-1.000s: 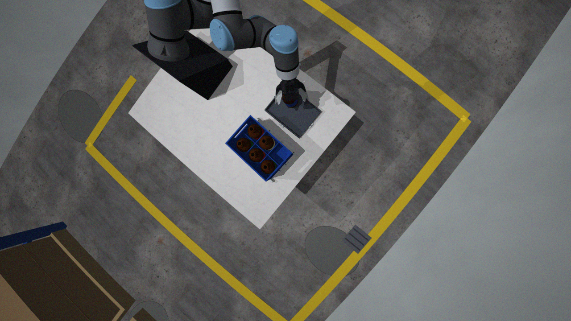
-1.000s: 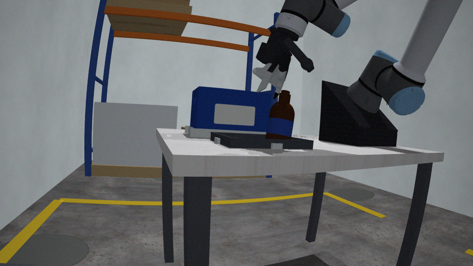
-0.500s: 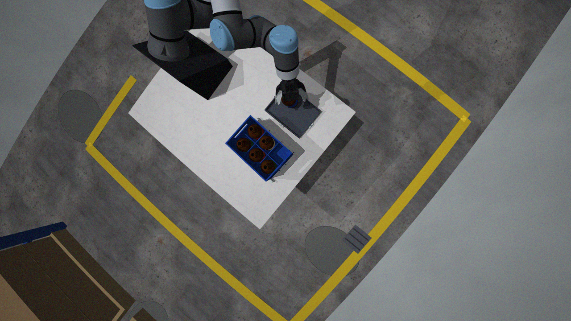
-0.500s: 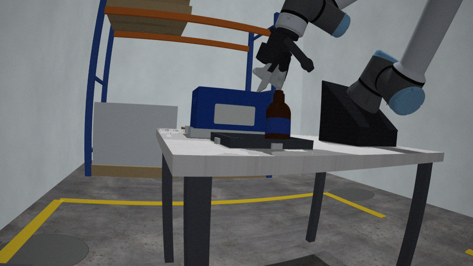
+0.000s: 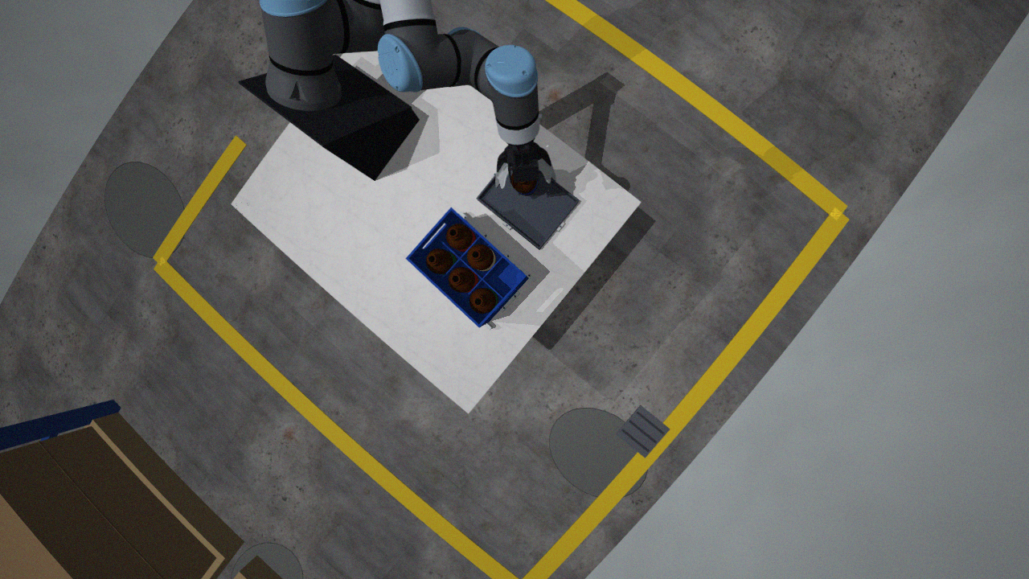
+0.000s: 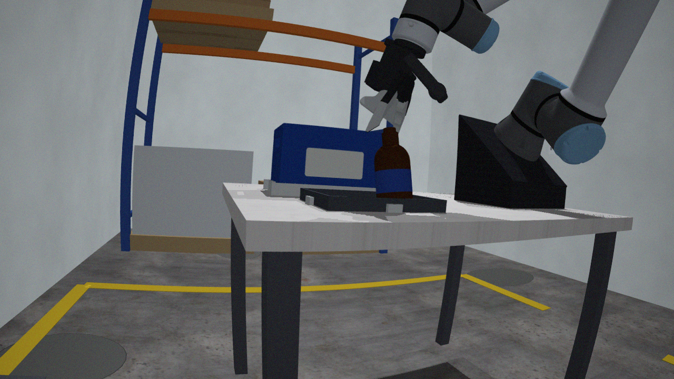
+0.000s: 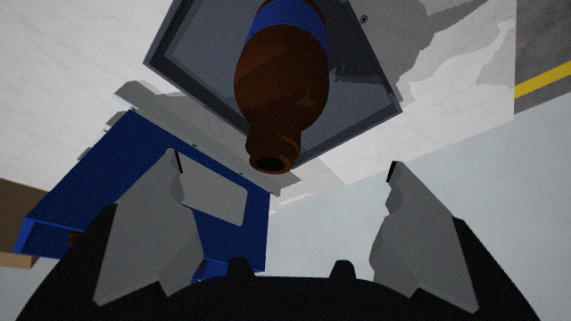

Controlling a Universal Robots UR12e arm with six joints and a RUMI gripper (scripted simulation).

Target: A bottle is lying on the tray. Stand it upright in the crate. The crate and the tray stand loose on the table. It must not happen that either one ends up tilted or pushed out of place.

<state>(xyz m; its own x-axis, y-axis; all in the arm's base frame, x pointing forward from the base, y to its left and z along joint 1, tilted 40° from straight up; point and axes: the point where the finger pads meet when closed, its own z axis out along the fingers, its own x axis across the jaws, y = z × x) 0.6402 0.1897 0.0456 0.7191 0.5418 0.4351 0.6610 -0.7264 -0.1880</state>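
Observation:
The brown bottle with a blue label (image 5: 523, 186) (image 6: 393, 169) (image 7: 283, 76) stands on its base on the dark tray (image 5: 539, 215) (image 6: 339, 200) (image 7: 201, 58), upright or very nearly so, near the tray's end on the robot base side. My gripper (image 5: 526, 179) (image 6: 384, 128) (image 7: 285, 157) is open and tilted, its fingertips at about the height of the bottle's mouth, with nothing held. The blue crate (image 5: 512, 276) (image 6: 287, 160) (image 7: 111, 156) stands beside the tray. Several bottles stand in its compartments; the corner one on the tray side has no bottle.
The white table (image 5: 338, 237) (image 6: 471, 226) carries both crate and tray, with a narrow gap between them. The black robot base (image 5: 359, 129) (image 6: 504, 179) stands at one side of the table. A storage rack (image 6: 264, 26) stands behind the table.

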